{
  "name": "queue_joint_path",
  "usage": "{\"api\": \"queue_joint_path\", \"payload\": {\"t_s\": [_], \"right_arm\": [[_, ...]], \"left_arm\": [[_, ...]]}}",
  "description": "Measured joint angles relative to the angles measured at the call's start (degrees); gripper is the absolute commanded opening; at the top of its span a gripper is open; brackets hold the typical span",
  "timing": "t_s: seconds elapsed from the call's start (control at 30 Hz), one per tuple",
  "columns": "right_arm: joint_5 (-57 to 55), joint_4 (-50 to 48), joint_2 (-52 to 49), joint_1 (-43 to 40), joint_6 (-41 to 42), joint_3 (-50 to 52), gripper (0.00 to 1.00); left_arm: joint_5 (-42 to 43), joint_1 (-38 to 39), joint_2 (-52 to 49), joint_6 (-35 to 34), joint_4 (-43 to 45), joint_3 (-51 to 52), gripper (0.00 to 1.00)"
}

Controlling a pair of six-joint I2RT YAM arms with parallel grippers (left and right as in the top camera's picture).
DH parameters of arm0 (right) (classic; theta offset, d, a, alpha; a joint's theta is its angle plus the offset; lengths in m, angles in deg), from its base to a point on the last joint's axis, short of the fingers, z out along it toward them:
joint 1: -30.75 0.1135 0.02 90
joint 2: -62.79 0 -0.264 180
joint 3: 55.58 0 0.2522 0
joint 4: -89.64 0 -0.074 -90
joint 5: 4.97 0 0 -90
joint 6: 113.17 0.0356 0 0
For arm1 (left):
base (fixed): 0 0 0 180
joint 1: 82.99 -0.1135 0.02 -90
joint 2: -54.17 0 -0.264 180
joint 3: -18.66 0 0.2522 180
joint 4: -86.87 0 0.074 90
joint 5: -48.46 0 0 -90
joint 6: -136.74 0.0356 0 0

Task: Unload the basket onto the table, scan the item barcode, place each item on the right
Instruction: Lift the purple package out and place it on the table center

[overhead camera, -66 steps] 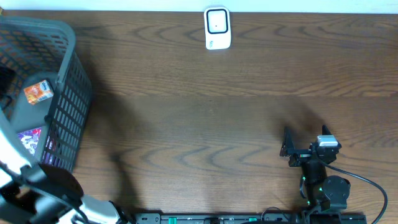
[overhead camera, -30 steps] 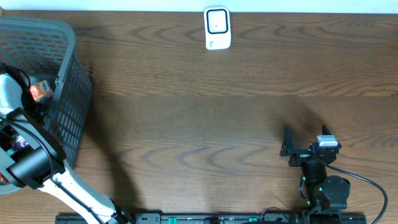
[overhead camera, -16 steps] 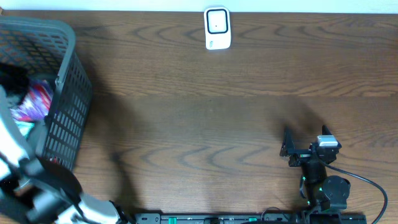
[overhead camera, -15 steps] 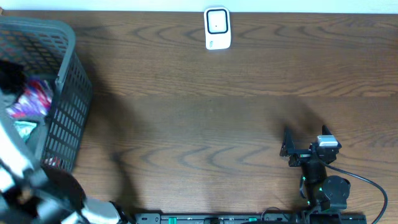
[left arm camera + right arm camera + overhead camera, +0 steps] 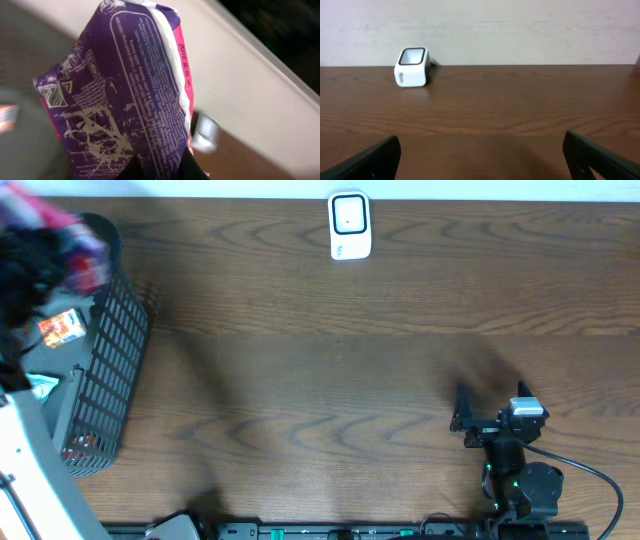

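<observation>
Risen from the one basket (image 5: 112, 345) — one purple packet (image 5: 125, 100), left jaws clamping it; right jaws wide.

Purple-and-pink packet (image 5: 125, 90), white scanner (image 5: 350, 225), grey basket (image 5: 110, 350)

Surface: brown wood-grain table (image 5: 330, 380).

Far edge, centre: white scanner (image 5: 350, 225), standing alone and well apart from both arms.

Left side: grey mesh basket (image 5: 110, 370). An orange packet (image 5: 62, 328) lies inside it near the far end. A teal scrap and a reddish item show lower down, too small to identify.

Left gripper (image 5: 28, 260): a dark blurred mass over the basket's far corner, with a purple and pink packet (image 5: 70, 225) at its end. Motion blur hides the jaws. The white left arm (image 5: 30, 470) runs down to the near left corner.

Right gripper (image 5: 462, 412): low over the table near the front right, fingers spread, nothing between them.
</observation>
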State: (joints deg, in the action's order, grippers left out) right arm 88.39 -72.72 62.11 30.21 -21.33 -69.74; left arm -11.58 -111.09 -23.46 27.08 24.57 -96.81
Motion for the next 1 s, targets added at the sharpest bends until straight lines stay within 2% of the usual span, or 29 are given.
{"api": "queue_joint_path", "payload": {"t_s": [0.1, 0.23, 0.43, 0.7, 0.9, 0.93, 0.97, 1.0], "right_arm": [[0.0, 0.0, 0.0, 0.0, 0.0, 0.0, 0.99], [0.0, 0.0, 0.0, 0.0, 0.0, 0.0, 0.99], [0.0, 0.0, 0.0, 0.0, 0.0, 0.0, 0.99], [0.0, 0.0, 0.0, 0.0, 0.0, 0.0, 0.99], [0.0, 0.0, 0.0, 0.0, 0.0, 0.0, 0.99], [0.0, 0.0, 0.0, 0.0, 0.0, 0.0, 0.99], [0.0, 0.0, 0.0, 0.0, 0.0, 0.0, 0.99], [0.0, 0.0, 0.0, 0.0, 0.0, 0.0, 0.99]], "left_arm": [[6.1, 8.2, 1.4, 5.4, 0.4, 0.0, 0.07], [9.2, 20.1, 0.9, 12.4, 0.4, 0.2, 0.07], [8.7, 32.9, -4.7, 18.5, 0.5, 1.6, 0.07], [1.7, 47.1, -23.3, 19.4, 1.4, 2.9, 0.08], [-7.0, 54.7, -36.2, 13.6, 3.4, 3.3, 0.08], [-7.8, 55.7, -37.6, 12.7, 3.7, 3.4, 0.15], [-8.4, 56.5, -38.7, 11.6, 3.8, 3.6, 0.29], [-9.0, 57.4, -39.8, 10.3, 3.9, 3.7, 0.57]]}}
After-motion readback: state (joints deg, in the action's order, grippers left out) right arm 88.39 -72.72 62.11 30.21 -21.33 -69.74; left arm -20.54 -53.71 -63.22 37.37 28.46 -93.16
